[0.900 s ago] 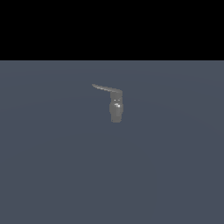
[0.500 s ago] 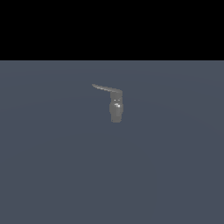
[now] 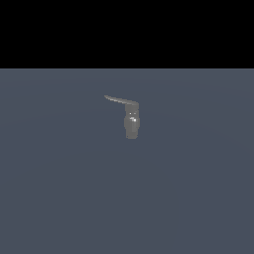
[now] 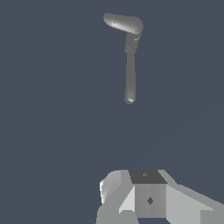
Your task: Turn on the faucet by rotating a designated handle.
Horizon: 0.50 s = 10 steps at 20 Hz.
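The faucet (image 3: 131,124) is a small dull-grey upright cylinder standing on the flat grey floor (image 3: 59,198), in the middle of the exterior view. Its handle (image 3: 119,100) is a thin tapered lever that juts from the top toward the exterior view's left. In the wrist view the faucet body (image 4: 130,74) shows as a long grey bar with the handle (image 4: 122,22) bent off its far end. My gripper (image 4: 140,197) shows only as a grey blocky mass at the picture's edge, well apart from the faucet. No gap between its fingers can be made out. The arm does not show in the exterior view.
Plain grey floor (image 4: 52,131) surrounds the faucet on all sides. A black band (image 3: 127,32) fills the upper part of the exterior view. No other objects show.
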Motion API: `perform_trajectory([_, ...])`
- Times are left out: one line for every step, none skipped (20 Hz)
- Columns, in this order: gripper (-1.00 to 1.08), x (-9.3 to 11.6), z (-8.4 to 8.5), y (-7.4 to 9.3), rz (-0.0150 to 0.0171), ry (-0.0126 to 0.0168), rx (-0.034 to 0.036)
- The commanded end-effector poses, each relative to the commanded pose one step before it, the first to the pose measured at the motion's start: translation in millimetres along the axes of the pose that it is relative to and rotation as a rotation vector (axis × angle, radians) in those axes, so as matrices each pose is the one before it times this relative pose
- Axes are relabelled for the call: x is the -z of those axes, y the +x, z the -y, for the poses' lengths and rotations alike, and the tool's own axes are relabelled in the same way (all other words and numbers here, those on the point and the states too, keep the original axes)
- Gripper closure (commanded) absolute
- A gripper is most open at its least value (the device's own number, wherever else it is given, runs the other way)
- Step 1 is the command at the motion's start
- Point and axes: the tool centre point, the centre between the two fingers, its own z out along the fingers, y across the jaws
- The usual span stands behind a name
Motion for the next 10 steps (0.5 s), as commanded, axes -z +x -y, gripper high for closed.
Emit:
perform_trajectory([1.08, -0.03, 0.33, 4.05, 0.00092, 0.00600, -0.01288])
perform_trajectory([1.08, -0.01, 0.19, 2.41, 0.00043, 0.00336, -0.00784])
perform_trajectory([1.08, -0.04, 0.23, 2.73, 0.00053, 0.00375, -0.00890])
perform_trajectory([1.08, -0.06, 0.30, 3.05, 0.00062, 0.00416, -0.00991])
perform_trajectory([1.08, -0.09, 0.36, 3.42, 0.00074, 0.00465, -0.01115])
perform_trajectory([1.08, -0.14, 0.44, 3.77, 0.00088, 0.00504, -0.01234])
perform_trajectory([1.08, -0.21, 0.52, 4.15, 0.00105, 0.00541, -0.01366])
perform_trajectory([1.08, -0.29, 0.60, 4.52, 0.00123, 0.00575, -0.01498])
perform_trajectory([1.08, -0.39, 0.72, 4.89, 0.00142, 0.00606, -0.01628])
perform_trajectory([1.08, -0.50, 0.84, 5.28, 0.00163, 0.00636, -0.01768])
